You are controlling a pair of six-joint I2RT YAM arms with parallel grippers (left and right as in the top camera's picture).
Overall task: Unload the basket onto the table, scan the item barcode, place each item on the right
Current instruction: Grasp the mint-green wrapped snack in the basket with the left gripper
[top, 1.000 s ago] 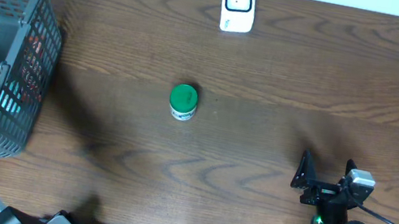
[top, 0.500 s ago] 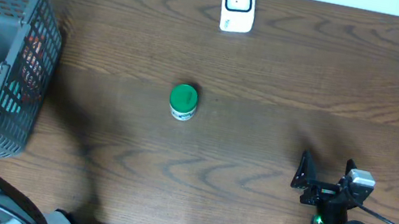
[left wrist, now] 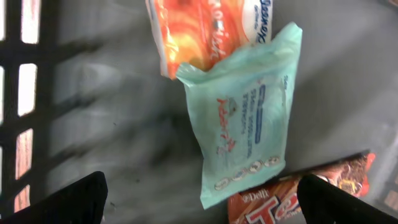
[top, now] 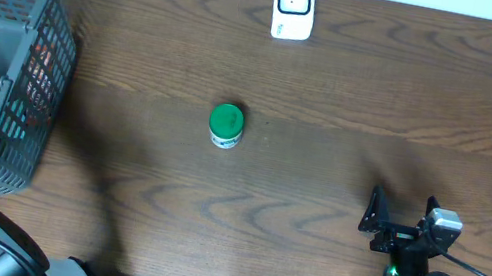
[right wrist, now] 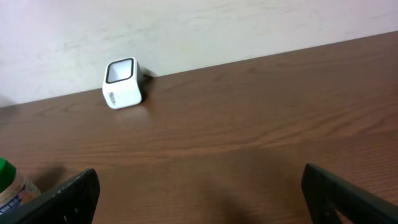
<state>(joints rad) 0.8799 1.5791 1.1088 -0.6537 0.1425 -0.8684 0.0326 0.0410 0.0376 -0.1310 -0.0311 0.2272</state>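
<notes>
Stock of the table (top: 357, 87), dark wood grain, as noted from beside it. One grey slatted basket (top: 46, 62) stood at the left end. It held three soft packets lying flat on its floor. A teal packet (left wrist: 242, 118) lay in the middle, its upper edge overlapping an orange packet (left wrist: 211, 28) and its lower corner resting against a red-brown packet (left wrist: 298, 199). The print on all three was too blurred to read. The left gripper (left wrist: 205, 202) hung inside the basket above these packets with its fingers spread wide to either side, clasping nothing and touching none of them. One green-capped bottle (top: 226, 124) stood alone near the centre of the table, well apart from the basket and from both arms. One white scanner (top: 293, 6) with a dark window sat at the far edge, beyond the bottle and slightly to its right. The right gripper (top: 400, 224) was low over the near right part of the table, its jaws likewise fully parted and empty, facing toward the scanner across bare wood.
</notes>
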